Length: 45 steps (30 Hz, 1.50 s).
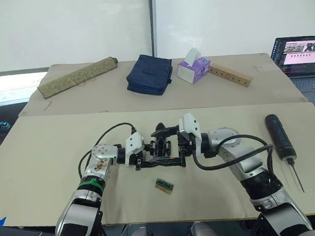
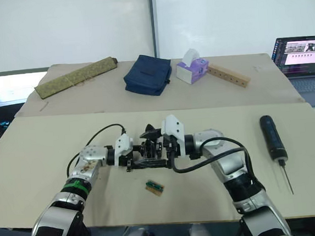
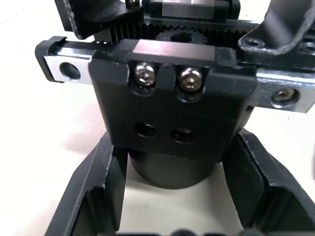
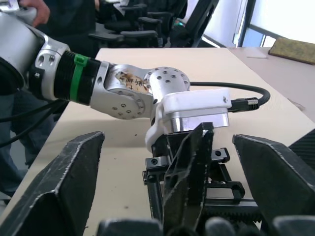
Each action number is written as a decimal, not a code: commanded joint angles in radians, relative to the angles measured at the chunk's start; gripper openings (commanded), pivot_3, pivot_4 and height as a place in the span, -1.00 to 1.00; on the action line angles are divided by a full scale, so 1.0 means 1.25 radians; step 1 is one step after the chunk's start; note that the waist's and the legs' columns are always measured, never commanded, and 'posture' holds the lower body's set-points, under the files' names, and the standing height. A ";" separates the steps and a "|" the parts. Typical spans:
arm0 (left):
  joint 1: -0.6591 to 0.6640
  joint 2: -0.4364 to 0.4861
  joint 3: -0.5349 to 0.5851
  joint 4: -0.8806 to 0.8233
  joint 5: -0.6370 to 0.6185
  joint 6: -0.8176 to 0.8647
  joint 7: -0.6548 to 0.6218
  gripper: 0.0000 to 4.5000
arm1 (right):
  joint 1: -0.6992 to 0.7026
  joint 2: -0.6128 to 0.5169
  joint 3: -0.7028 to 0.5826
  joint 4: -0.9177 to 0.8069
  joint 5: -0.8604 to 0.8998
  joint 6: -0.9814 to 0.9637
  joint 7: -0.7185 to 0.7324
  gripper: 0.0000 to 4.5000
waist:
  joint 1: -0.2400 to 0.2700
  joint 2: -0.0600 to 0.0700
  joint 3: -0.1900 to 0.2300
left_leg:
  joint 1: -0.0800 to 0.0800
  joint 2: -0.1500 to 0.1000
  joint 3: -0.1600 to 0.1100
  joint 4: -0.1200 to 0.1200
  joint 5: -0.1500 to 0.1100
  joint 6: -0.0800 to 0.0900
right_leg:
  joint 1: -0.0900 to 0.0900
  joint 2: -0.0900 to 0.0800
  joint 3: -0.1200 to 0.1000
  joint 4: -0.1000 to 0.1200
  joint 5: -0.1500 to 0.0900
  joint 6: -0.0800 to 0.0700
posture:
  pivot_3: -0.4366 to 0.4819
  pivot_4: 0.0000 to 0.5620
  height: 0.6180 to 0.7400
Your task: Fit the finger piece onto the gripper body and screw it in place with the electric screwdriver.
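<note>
While the wide tan cardboard-covered table (image 1: 34, 162) takes up most of the scene, the work sits near its front edge, between the two arms. Along the far side lie a long olive rolled mat (image 1: 78, 77), a navy fabric pouch (image 1: 150, 73), a purple tissue box (image 1: 193, 69) and a wooden strip with holes (image 1: 230, 74); an open laptop (image 1: 302, 56) sits at the right corner. White panels close off the room behind, and the right wrist view catches office chairs and a person standing past the table's end.

On the robot's right, well apart from both arms, the long thick black electric screwdriver (image 1: 280, 136) lies flat with its thin metal bit toward the front edge.

At the centre, the left pincer (image 1: 144, 154) has its fingers (image 3: 93, 191) spread either side of the small black blocky gripper body (image 1: 162, 148), close around its round base. The right pincer (image 1: 177, 145) meets it from the opposite side, fingers standing apart, with the small black leaf-shaped finger piece (image 4: 189, 169) upright between them against the body; I cannot tell whether they press on it.

Seating the piece well likely means lining its holes up with the body's rail and keeping the left arm steady before the screwdriver is fetched.

A small green-topped tan block (image 1: 164, 186) lies just in front, untouched.
</note>
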 commanded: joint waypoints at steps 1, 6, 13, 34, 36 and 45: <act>0.011 0.006 -0.012 0.052 0.041 0.017 0.032 0.86 | -0.008 -0.005 -0.042 -0.066 0.040 -0.016 0.003 1.00 | 0.001 0.000 0.000 | 0.000 0.000 0.000 0.000 0.000 0.000 | 0.000 0.000 0.000 0.000 0.000 0.000 | -0.05 -0.47 1.00; 0.017 0.018 0.010 0.051 0.025 -0.005 0.033 0.99 | -0.001 -0.034 -0.070 -0.121 0.055 0.003 -0.010 1.00 | 0.000 0.001 0.000 | 0.001 0.000 0.000 0.000 0.000 0.000 | 0.000 0.000 0.000 0.000 0.000 0.000 | -0.05 -0.47 1.00; 0.100 0.091 0.060 -0.021 -0.029 0.002 -0.017 0.99 | 0.112 -0.150 -0.199 -0.310 0.146 0.097 -0.069 1.00 | -0.016 0.001 0.000 | 0.001 0.002 0.000 -0.004 0.000 0.000 | -0.001 0.000 0.001 -0.001 0.000 0.000 | -0.05 -0.47 1.00; 0.357 0.276 0.288 -0.764 -0.443 0.350 0.001 0.99 | 0.934 -0.075 -0.895 -0.448 0.080 0.017 -0.333 1.00 | 0.015 0.001 0.001 | -0.001 0.004 0.001 -0.010 0.000 -0.001 | -0.001 -0.004 0.003 -0.007 -0.001 -0.002 | -0.05 -0.47 1.00; 0.358 0.278 0.297 -0.831 -0.494 0.410 0.037 0.99 | 0.966 -0.061 -0.908 -0.455 0.072 0.057 -0.379 1.00 | 0.009 0.002 0.001 | -0.001 0.005 0.001 -0.010 0.000 -0.001 | -0.001 -0.003 0.003 -0.007 -0.001 -0.002 | -0.05 -0.47 1.00; 0.328 0.269 0.246 -0.902 -0.500 0.475 0.065 0.99 | 0.800 -0.243 -0.820 -0.391 0.130 0.278 -0.422 1.00 | -0.005 0.001 0.001 | 0.002 0.005 0.006 -0.010 0.000 0.000 | 0.000 -0.001 0.006 -0.007 -0.002 -0.003 | -0.05 -0.47 1.00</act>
